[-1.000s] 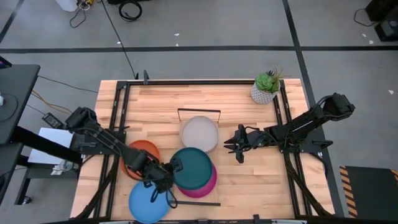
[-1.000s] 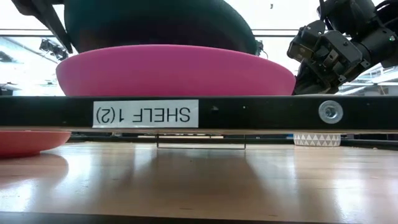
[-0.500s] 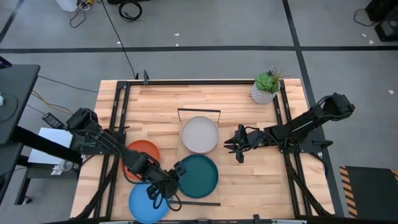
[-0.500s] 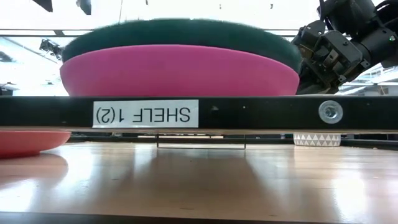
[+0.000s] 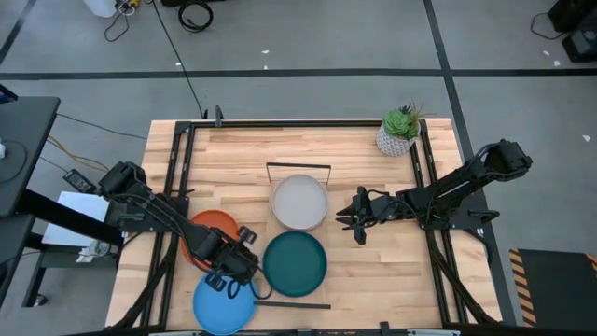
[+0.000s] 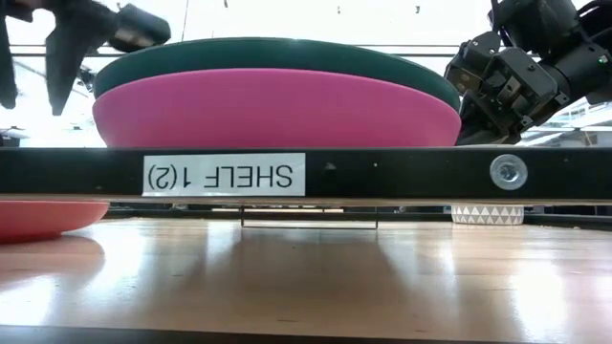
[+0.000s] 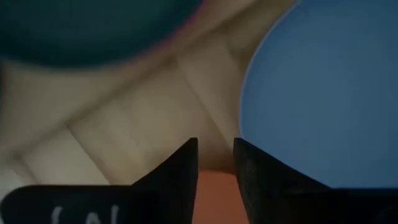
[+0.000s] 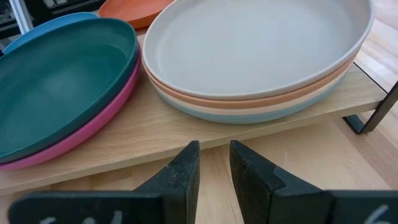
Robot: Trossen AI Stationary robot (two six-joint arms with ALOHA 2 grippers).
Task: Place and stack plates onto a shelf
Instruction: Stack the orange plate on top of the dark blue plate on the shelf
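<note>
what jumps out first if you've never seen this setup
The dark teal plate sitting on a magenta plate on the wooden shelf near the table's front edge catches the eye first. Beside it on the same shelf is a taller pile topped by a grey plate. The left pincer hangs open just left of the teal plate, over the table between the orange plate and the bright blue plate.

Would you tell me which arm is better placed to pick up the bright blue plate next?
Left, probably: its tool hangs empty beside the blue plate; the right tool waits across the shelf.
</note>
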